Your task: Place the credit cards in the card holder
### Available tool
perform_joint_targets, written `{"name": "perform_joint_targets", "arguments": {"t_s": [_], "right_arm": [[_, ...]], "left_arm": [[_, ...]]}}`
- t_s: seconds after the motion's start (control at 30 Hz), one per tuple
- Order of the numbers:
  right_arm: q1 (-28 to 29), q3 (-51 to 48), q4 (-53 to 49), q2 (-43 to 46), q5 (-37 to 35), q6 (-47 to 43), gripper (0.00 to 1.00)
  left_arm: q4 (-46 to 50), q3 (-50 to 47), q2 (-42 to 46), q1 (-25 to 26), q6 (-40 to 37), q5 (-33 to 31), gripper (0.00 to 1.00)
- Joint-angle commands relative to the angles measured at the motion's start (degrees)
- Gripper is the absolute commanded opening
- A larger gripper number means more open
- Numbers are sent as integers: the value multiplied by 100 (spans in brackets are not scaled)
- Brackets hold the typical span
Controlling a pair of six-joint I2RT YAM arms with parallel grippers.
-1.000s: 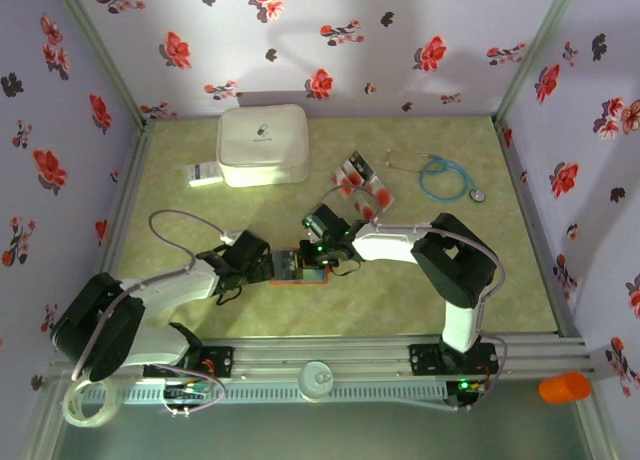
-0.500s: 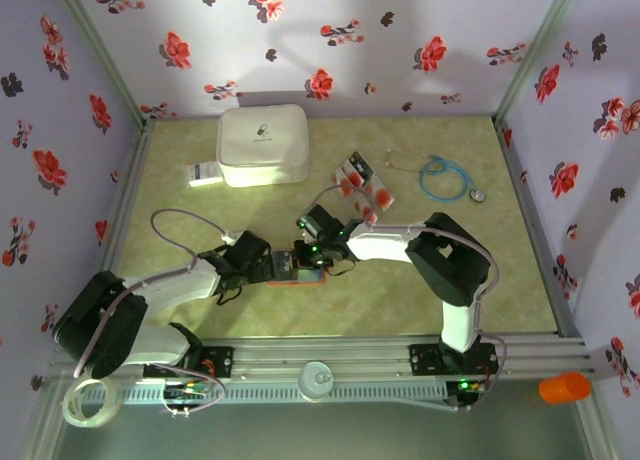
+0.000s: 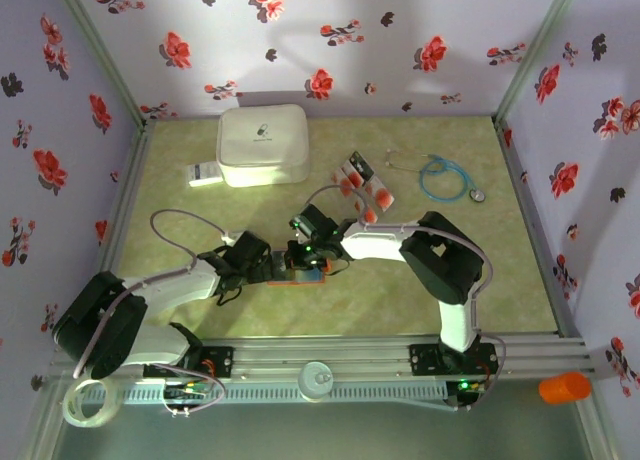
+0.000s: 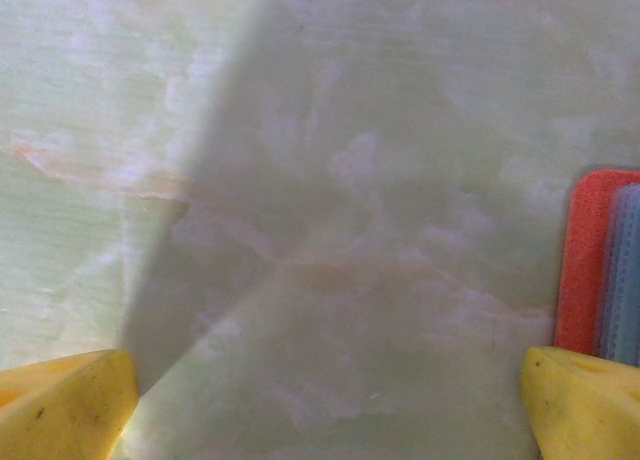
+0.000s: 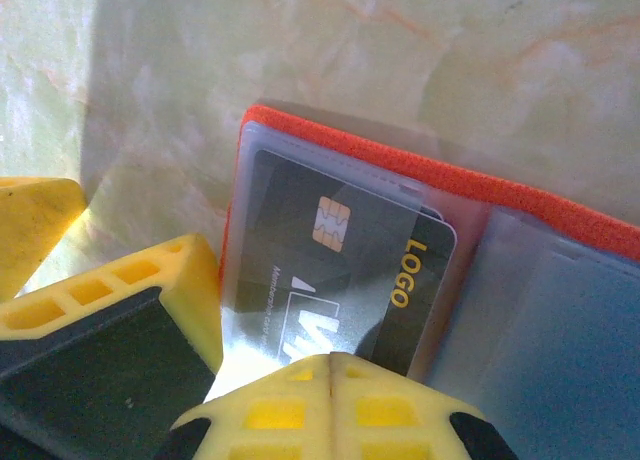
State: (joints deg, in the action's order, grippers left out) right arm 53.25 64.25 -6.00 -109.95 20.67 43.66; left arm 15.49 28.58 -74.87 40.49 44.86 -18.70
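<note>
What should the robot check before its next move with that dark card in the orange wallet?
1. Orange-red card holder lying open on the green table: ok.
2. Dark card with gold chip under the clear sleeve: ok.
3. Card fully in: cannot tell, its near end hides behind the right gripper.
4. Right gripper shut at the card's end: ok.
5. Left gripper open, not gripping the holder: ok.
6. Red-and-white packs lying farther back: ok.
</note>
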Motion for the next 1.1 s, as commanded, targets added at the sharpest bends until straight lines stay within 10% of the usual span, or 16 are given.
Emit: {"name": "perform_joint_targets", "arguments": {"t_s": [0.0,1.07], "right_arm": [[-23,15,-199,291,-81,-48,0],[-34,130,-525,-64,-248,-248,0]], "left_arm": [[-573,-265,-177,-24,-26,560,100],[-652,-283,-224,-21,-47,560,100]]}}
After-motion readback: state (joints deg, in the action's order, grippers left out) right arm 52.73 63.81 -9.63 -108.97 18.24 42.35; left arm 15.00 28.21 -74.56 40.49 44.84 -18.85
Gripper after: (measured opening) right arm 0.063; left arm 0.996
